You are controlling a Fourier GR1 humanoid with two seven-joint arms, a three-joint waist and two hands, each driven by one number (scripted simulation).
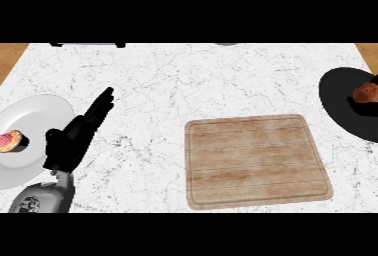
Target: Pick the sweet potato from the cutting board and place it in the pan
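One reddish-brown sweet potato (365,92) lies over the round black pan (338,102) at the right edge of the counter, well apart from the rectangular wooden cutting board (255,160). The right hand (374,80) is by the sweet potato, but I cannot tell its grasp. The black left hand (74,137) rests open with straight fingers beside a round white plate (40,112).

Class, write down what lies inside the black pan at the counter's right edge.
A reddish-brown sweet potato lies inside the pan. The pan's right part runs past the picture's edge, so anything there cannot be seen.
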